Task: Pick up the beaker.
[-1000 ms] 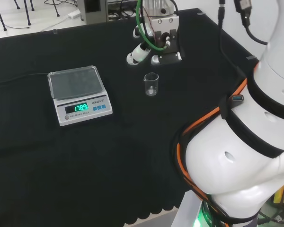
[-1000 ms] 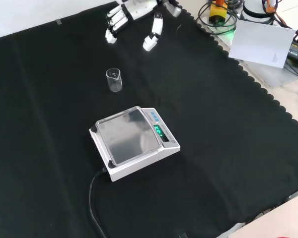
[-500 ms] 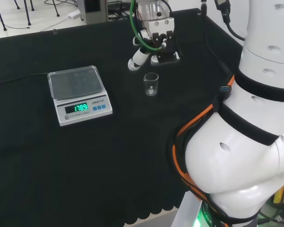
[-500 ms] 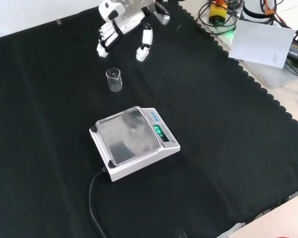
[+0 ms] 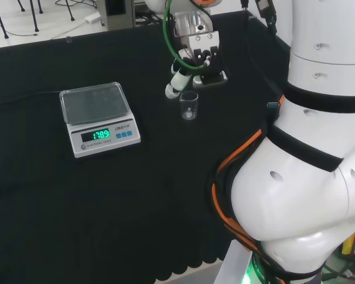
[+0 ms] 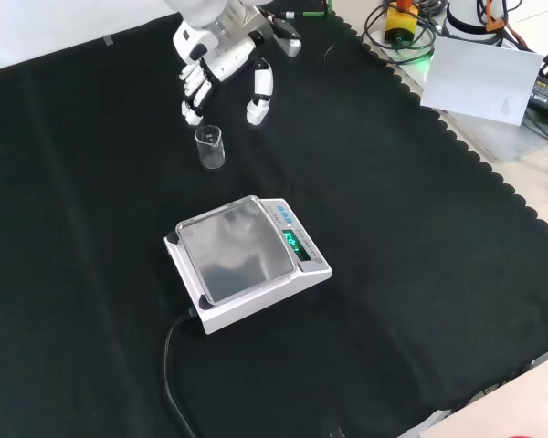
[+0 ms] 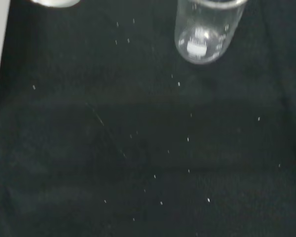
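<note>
A small clear glass beaker (image 5: 189, 105) stands upright on the black cloth, seen also in the front view (image 6: 209, 146) and close up in the wrist view (image 7: 205, 32). The black and white hand (image 6: 221, 62) hangs just above and beyond the beaker in the front view, fingers spread and pointing down toward it. In the head view the hand (image 5: 192, 56) sits right behind the beaker, one fingertip close to its rim. Nothing is held, and I cannot tell whether that fingertip touches the glass.
A white digital scale (image 5: 97, 118) with a lit green display stands left of the beaker in the head view, nearer the camera in the front view (image 6: 247, 260), its cable trailing off. The arm's white links (image 5: 307, 148) stand at the head view's right.
The hand has come down and moved toward the beaker, from well behind it to just above its far side. The beaker and scale have stayed put.
</note>
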Tool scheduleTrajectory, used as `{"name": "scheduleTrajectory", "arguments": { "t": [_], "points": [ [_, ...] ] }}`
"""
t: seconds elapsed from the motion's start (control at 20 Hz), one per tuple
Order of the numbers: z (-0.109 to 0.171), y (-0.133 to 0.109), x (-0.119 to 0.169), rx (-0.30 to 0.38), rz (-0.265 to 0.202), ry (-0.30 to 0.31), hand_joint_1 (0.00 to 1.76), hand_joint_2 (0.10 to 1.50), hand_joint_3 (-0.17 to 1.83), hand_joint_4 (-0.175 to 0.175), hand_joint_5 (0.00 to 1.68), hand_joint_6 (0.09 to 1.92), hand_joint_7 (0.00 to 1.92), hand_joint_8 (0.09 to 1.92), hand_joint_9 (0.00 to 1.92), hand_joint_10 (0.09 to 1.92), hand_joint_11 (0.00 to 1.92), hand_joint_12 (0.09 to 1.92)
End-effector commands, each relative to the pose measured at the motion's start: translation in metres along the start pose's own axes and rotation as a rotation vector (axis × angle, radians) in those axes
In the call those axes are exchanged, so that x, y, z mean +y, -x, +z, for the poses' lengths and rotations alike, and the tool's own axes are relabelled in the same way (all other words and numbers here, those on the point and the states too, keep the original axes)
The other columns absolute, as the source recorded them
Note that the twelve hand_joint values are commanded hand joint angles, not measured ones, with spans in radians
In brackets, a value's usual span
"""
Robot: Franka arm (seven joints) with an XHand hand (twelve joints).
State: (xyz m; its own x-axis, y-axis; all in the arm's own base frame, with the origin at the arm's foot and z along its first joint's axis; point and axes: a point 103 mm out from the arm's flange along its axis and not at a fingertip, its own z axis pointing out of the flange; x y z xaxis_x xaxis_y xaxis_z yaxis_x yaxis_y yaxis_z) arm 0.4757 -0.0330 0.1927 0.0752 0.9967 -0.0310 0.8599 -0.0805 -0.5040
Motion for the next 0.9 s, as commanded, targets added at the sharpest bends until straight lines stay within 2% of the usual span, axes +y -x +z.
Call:
{"name": "scheduleTrajectory", "arguments": {
  "t": [0.05,0.2,0.25,0.3,0.4,0.55,0.65,0.8,0.9],
  "points": [
    [0.016,0.007,0.011,-0.013,-0.005,-0.049,0.73,0.72,0.47,-0.038,0.33,0.09,0.08,0.70,0.18,0.88,0.00,1.39],
    [0.022,0.007,0.014,-0.038,-0.006,-0.083,0.74,0.70,0.47,-0.031,0.27,0.09,0.04,0.68,0.16,0.89,0.00,1.39],
    [0.023,0.007,0.015,-0.047,-0.010,-0.092,0.74,0.67,0.47,-0.017,0.17,0.09,0.02,0.58,0.11,0.88,0.00,1.39],
    [0.024,0.006,0.016,-0.062,-0.010,-0.099,0.75,0.65,0.46,0.002,0.09,0.09,0.01,0.39,0.07,0.87,0.00,1.40],
    [0.025,0.005,0.019,-0.092,-0.007,-0.097,0.78,0.61,0.43,0.037,0.02,0.09,0.00,0.11,0.02,0.80,0.00,1.41],
    [0.026,0.007,0.026,-0.094,-0.004,-0.104,0.82,0.60,0.41,0.051,0.00,0.09,0.00,0.09,0.00,0.77,0.00,1.42],
    [0.025,0.009,0.030,-0.089,-0.012,-0.117,0.84,0.61,0.41,0.043,0.00,0.09,0.02,0.09,0.00,0.81,0.00,1.42],
    [0.019,0.011,0.037,-0.122,-0.025,-0.133,0.85,0.62,0.45,0.022,0.04,0.09,0.09,0.09,0.04,0.87,0.00,1.43],
    [0.015,0.012,0.042,-0.145,-0.025,-0.140,0.87,0.60,0.52,0.013,0.10,0.09,0.08,0.22,0.08,0.89,0.00,1.45]
  ]
}}
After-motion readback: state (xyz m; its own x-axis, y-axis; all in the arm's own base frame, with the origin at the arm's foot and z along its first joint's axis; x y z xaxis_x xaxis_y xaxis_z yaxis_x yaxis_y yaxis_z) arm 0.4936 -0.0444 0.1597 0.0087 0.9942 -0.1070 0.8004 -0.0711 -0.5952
